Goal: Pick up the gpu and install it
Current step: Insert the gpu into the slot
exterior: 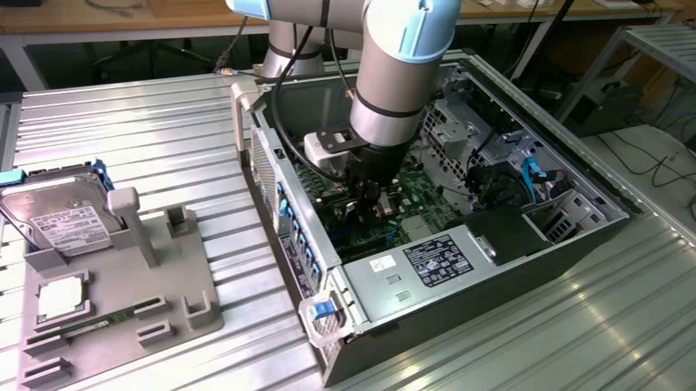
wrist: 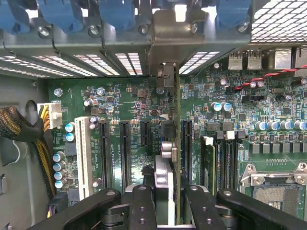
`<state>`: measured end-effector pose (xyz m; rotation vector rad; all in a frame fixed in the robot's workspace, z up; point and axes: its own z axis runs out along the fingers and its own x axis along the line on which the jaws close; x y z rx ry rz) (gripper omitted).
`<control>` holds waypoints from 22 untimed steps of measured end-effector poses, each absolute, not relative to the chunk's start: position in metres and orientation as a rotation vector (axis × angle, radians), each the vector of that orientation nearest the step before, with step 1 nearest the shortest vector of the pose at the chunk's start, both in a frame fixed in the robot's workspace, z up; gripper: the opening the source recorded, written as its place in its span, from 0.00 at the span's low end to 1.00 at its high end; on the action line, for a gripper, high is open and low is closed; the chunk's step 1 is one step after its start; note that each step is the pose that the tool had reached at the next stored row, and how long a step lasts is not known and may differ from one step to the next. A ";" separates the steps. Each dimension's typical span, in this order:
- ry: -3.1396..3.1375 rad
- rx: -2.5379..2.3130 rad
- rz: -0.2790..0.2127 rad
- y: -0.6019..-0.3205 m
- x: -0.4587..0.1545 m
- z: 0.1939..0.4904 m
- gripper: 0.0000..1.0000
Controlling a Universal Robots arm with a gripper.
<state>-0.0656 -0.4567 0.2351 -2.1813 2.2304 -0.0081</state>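
Gripper (wrist: 165, 201) sitting nearest in wrist view, black fingers (wrist: 144, 206) partly closed, pinching gpu (wrist: 176, 143) edge-on between them. Gpu standing upright over motherboard (wrist: 134, 100), thin green edge running away from fingers between the black slots (wrist: 125, 153) and (wrist: 187, 148); cannot tell if touching the slot or seated. Silver bracket (wrist: 168, 40) at gpu's far end lying against rear slot openings, beside blue clips (wrist: 115, 14). White slot (wrist: 82, 151) and yellow-black cable bundle (wrist: 29, 139) lying off to one side, CPU socket (wrist: 276, 191) to the other.

Exterior view: grey holder tray (exterior: 120, 309) sitting near on metal table (exterior: 163, 122), carrying hard drive (exterior: 60, 224) and RAM stick (exterior: 93, 326), well apart from case. Open PC case (exterior: 457, 269) lying on its side toward exterior view's right. Arm (exterior: 397, 73) reaching down into case, gripper (exterior: 370, 208) low inside over motherboard (exterior: 419, 175). Power supply (exterior: 435, 265) at near end of case
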 end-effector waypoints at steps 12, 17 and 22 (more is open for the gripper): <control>2.230 -2.181 -0.008 -0.457 -0.069 0.236 0.29; 2.231 -2.181 -0.008 -0.457 -0.070 0.236 0.29; 2.230 -2.182 -0.008 -0.457 -0.072 0.235 0.29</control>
